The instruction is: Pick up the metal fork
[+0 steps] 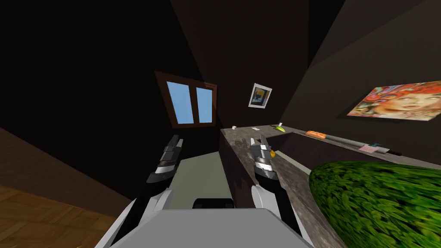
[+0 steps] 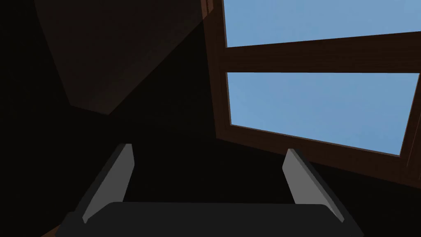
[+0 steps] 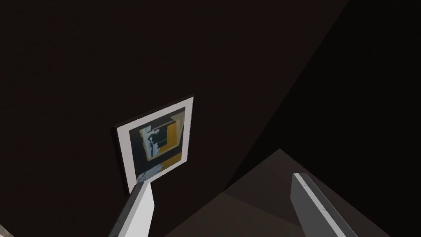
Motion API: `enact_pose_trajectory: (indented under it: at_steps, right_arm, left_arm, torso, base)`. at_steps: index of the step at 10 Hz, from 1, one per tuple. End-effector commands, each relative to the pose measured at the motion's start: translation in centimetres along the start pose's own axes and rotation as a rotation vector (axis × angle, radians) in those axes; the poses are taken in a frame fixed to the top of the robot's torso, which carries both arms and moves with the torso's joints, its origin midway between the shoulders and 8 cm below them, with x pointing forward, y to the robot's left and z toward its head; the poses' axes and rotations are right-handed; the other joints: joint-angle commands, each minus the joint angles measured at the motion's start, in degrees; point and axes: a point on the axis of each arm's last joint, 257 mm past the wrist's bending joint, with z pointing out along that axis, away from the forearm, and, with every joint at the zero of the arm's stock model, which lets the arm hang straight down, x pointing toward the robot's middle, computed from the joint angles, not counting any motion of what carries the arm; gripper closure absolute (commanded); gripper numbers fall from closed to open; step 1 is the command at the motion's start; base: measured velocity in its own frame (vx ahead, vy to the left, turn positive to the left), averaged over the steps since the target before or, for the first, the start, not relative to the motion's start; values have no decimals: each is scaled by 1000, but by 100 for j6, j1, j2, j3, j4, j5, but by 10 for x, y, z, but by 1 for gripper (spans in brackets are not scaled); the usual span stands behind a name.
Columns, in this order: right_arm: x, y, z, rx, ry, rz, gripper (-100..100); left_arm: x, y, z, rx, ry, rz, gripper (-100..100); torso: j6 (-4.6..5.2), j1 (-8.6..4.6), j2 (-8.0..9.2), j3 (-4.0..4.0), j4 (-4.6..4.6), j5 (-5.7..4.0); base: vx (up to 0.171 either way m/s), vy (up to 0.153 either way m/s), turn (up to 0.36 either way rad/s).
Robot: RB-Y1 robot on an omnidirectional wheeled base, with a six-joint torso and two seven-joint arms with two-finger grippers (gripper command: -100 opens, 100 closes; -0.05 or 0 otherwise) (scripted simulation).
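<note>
approach step. left tool [image 1: 177, 138] [image 2: 209, 164] & right tool [image 1: 257, 140] [image 3: 220, 181] both spread apart, empty. fork not clearly made out; small items [image 1: 280, 128] on desk [image 1: 284, 172] abt 1 o'clock. next: locate fork, move closer, reach w/ right arm.

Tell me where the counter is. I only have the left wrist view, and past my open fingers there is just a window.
Observer: The counter runs along your right side. The right gripper hangs above its near part with its fingers open.
Operator: Is anything on it near that gripper?
Observer: A small yellow thing shows right beside the gripper's body. I cannot tell what it is.
Operator: Can you see what I'm after?
Observer: Not for sure. Far along the counter lie an orange thing and a long grey thing, both too small to name.
</note>
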Motion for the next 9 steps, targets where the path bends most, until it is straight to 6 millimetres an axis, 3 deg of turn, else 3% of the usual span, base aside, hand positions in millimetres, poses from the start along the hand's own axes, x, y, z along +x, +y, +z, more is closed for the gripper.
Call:
enact_pose_trajectory:
  at_steps: [1,9]
  right_arm:
    - [5,1,0,-2,41,-19,-100]
    - [22,-5,-6,10,218,-112,-100]
  left_arm:
    - [0,0,0,0,0,0,0]
    - [0,0,0,0,0,0,0]
  torso:
    - [0,0,0,0,0,0]
    - [-2,24,-19,-11,-4,6]
  base:
    - [17,37,103]
    - [42,65,114]
